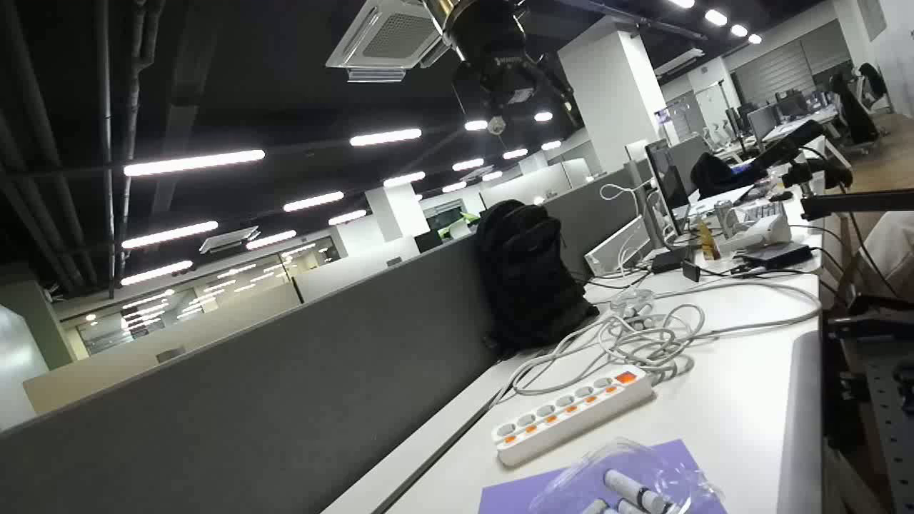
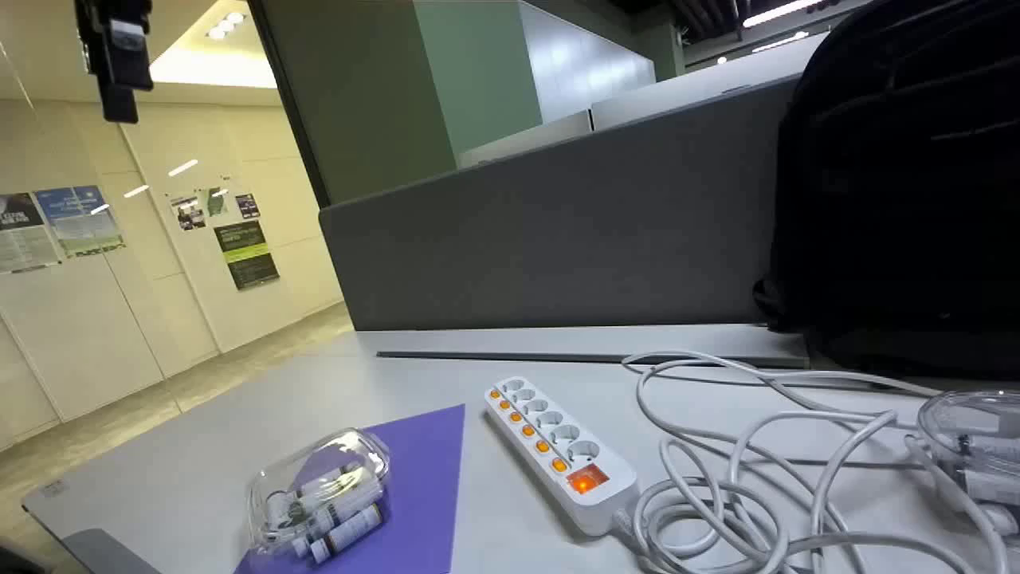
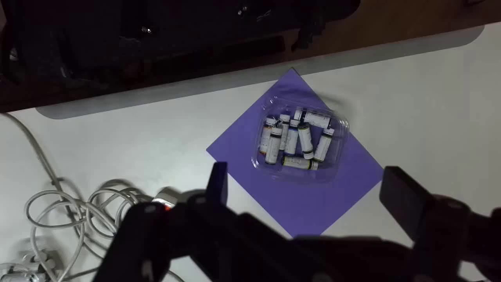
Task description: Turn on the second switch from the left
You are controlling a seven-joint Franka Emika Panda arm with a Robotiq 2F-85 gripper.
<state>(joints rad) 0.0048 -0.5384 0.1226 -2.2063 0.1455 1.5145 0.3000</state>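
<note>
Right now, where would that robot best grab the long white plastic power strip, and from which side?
Probably across the narrow middle of the long white plastic power strip, from above, the open black end effector straddling its long sides. It lies flat and those sides look straight. I'd avoid the end with the large orange switch, where pale grey cable crowds in.

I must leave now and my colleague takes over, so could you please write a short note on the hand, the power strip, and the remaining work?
Hand: open, holding nothing, high above the desk.
Power strip: on the desk, beside the purple sheet; main switch glowing.
Done: no press can be confirmed; whether the second switch from the left is on, I cannot tell.
Left: if it is off, probably bring the hand over and press it; I would count from the end opposite the main switch.
</note>
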